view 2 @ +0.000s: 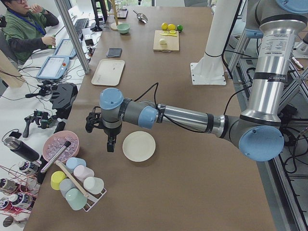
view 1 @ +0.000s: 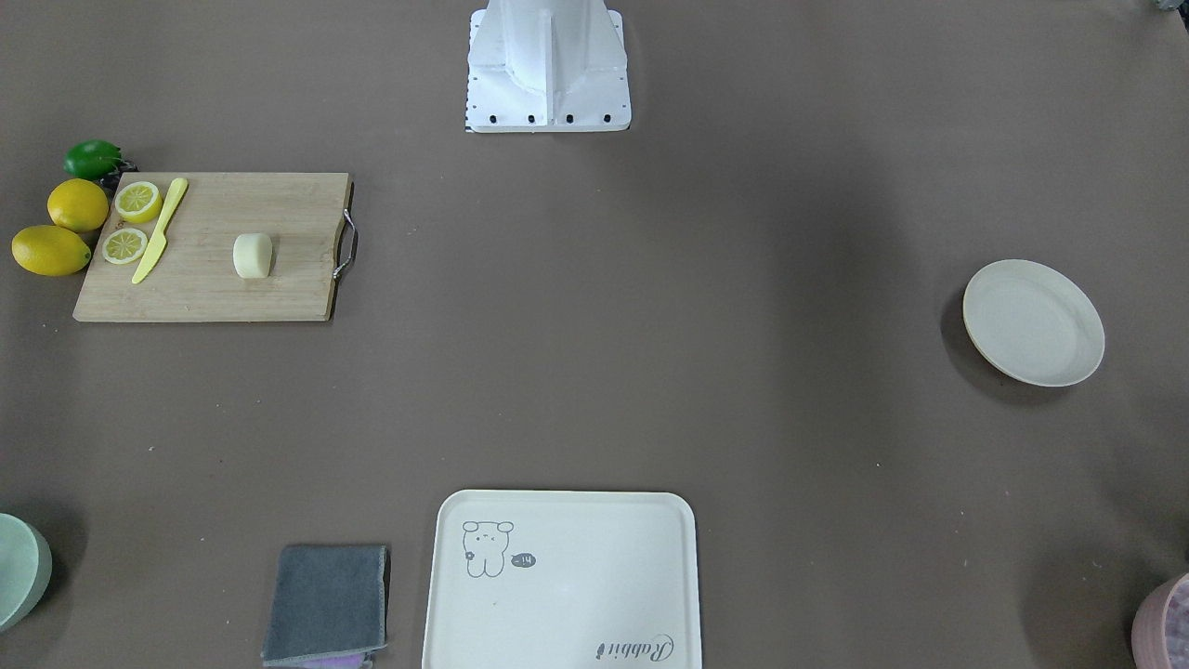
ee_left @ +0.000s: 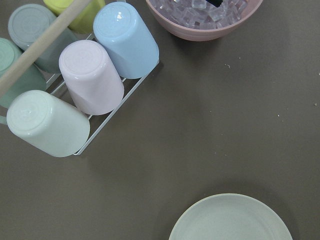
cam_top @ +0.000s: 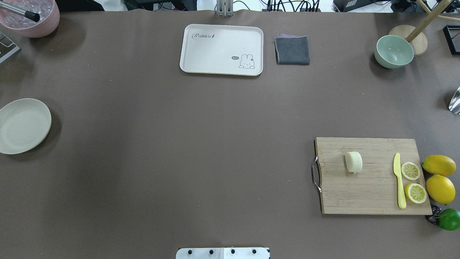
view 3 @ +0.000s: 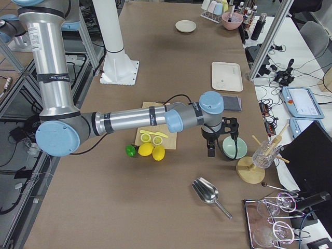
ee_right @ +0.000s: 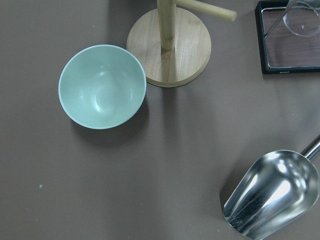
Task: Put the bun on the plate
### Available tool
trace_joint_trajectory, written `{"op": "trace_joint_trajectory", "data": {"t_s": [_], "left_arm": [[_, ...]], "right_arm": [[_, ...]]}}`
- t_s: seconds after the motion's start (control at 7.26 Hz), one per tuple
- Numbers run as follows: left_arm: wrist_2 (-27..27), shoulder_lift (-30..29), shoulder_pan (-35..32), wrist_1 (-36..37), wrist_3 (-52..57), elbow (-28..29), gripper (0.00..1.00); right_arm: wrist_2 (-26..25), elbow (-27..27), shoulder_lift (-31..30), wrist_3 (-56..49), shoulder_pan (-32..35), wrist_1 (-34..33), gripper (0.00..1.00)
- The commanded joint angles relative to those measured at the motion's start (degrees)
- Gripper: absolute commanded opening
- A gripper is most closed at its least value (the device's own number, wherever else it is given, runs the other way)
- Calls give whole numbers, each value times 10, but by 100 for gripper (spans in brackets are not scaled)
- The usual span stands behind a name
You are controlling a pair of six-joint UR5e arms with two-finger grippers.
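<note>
Where the bun (cam_top: 353, 161) sits: on the board (cam_top: 373, 194), lower right of the overhead view, left of the knife (cam_top: 399, 180).
Plate (cam_top: 23, 126): left edge of the same view, well apart from the bun.
Left gripper (view 2: 109, 143): hangs just beside the plate, lower left of the left side view. Spread or pressed together, I cannot tell.
Right gripper (view 3: 210, 149): near the bowl (view 3: 231, 150), centre right of the right side view. Finger state cannot be told either.

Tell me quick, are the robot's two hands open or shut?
Left gripper: cannot tell; seen only from the side.
Right gripper: cannot tell; seen only from the side.
</note>
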Motion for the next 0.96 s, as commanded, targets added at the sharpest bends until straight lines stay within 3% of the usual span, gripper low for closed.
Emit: {"op": "trace_joint_trajectory", "data": {"t_s": [0.0,0.83], "left_arm": [[-4,-1,0,1,-3,-2,98],[-6,-35,11,4,-6,38,98]], "right_arm": [[0,2,-1,1,0,1,100],[1,2,9,1,-1,2,100]]}}
